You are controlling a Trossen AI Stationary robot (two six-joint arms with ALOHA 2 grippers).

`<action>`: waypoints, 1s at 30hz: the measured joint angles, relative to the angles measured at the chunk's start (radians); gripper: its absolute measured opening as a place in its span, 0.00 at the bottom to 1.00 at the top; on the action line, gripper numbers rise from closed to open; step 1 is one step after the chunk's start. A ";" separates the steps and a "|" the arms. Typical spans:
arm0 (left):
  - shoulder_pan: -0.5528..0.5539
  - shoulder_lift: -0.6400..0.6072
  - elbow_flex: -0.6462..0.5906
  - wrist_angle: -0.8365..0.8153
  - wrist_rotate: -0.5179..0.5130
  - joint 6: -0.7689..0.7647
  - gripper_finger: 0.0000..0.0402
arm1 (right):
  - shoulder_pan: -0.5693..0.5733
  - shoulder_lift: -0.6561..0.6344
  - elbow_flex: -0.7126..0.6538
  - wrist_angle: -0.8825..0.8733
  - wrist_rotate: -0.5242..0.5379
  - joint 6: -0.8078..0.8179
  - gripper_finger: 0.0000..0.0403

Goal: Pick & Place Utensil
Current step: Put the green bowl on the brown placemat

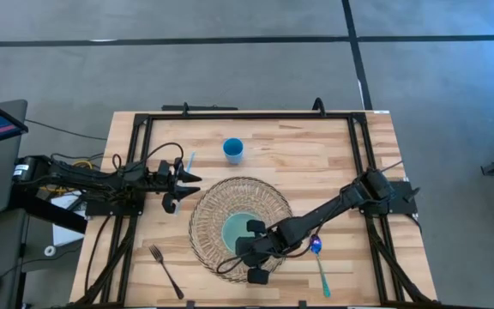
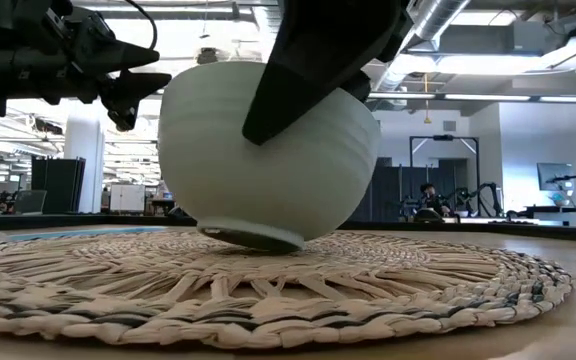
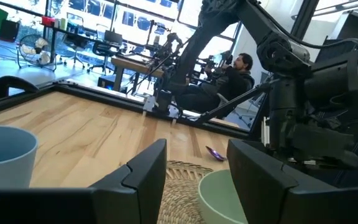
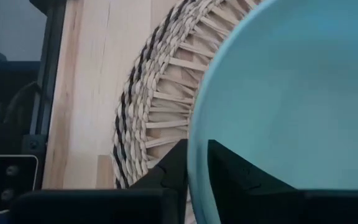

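A fork lies flat on the wood near the table's near-left corner. A blue-handled spoon lies flat to the right of the woven placemat, partly under my right arm; it also shows as the spoon in the left wrist view. A pale green bowl sits on the placemat. My right gripper is shut on the bowl's near rim. My left gripper hovers part open, well above the table by the placemat's far-left edge, and touches nothing. My right gripper pinches the bowl's rim on its near side, one finger inside the bowl and one finger outside. The fingers slant down from the table's right and far side. The bowl is slightly tilted, with its foot on the placemat.
A blue cup stands on the far side of the placemat, also seen as the cup from the left wrist. A black frame runs around the tabletop. Bare wood lies between the fork and the spoon along the near edge.
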 joint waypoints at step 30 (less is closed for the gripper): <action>0.000 0.000 0.000 0.000 0.000 0.002 0.43 | -0.018 -0.017 0.000 0.004 -0.015 -0.010 0.46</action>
